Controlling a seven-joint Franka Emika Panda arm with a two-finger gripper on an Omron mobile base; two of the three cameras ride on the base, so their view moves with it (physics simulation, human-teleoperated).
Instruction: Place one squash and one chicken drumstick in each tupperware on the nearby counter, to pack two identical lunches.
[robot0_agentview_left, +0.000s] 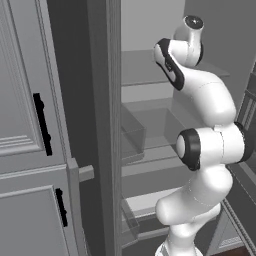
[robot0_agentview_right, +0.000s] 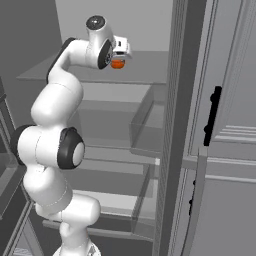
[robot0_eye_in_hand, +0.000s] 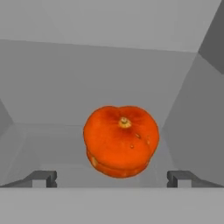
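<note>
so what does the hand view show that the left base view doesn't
Hand view: an orange squash lying on a grey shelf, centred ahead of the open claw, whose fingertips stand wide apart to either side of it, not touching it.

Left base view: the white arm reaching up into the open fridge, a grey cabinet door with black handles, and the lower fridge shelves.

Both: the grey fridge interior.
</note>
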